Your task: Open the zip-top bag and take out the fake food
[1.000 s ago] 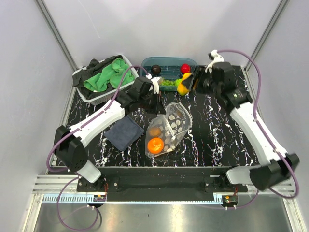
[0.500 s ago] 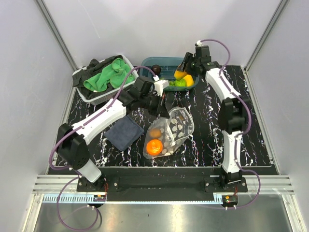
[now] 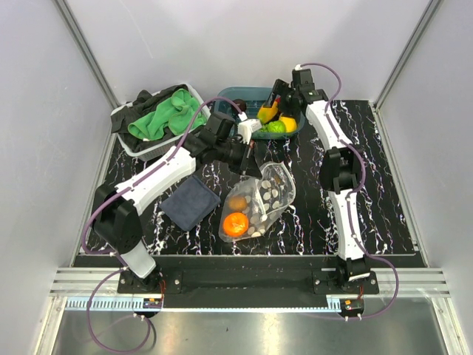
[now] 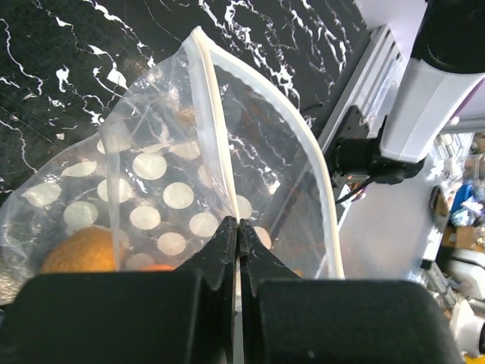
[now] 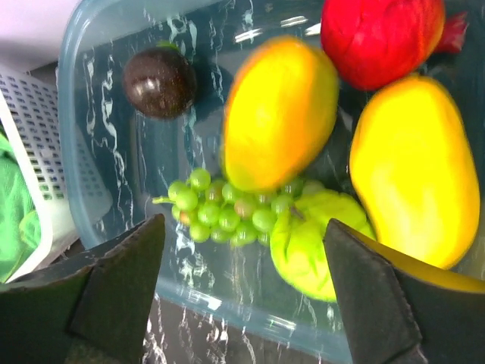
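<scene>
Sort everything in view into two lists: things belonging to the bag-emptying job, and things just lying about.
Job: clear polka-dot plastic zip-top bag, pinched by the left gripper; round orange plastic fruit inside it; yellow plastic fruits in the translucent teal tub.
Lying about: folded dark blue cloth; white plastic basket holding crumpled green cloth.

We find the clear polka-dotted zip-top bag (image 3: 260, 198) central on the black marbled tabletop (image 3: 384, 192), glossy plastic fake food (image 3: 237, 223) inside. A folded dark blue cloth (image 3: 190, 203) lies to its left. Behind, a teal translucent tub (image 3: 230, 95) holds more; a white slatted basket (image 3: 131, 148) stands left of that.
</scene>
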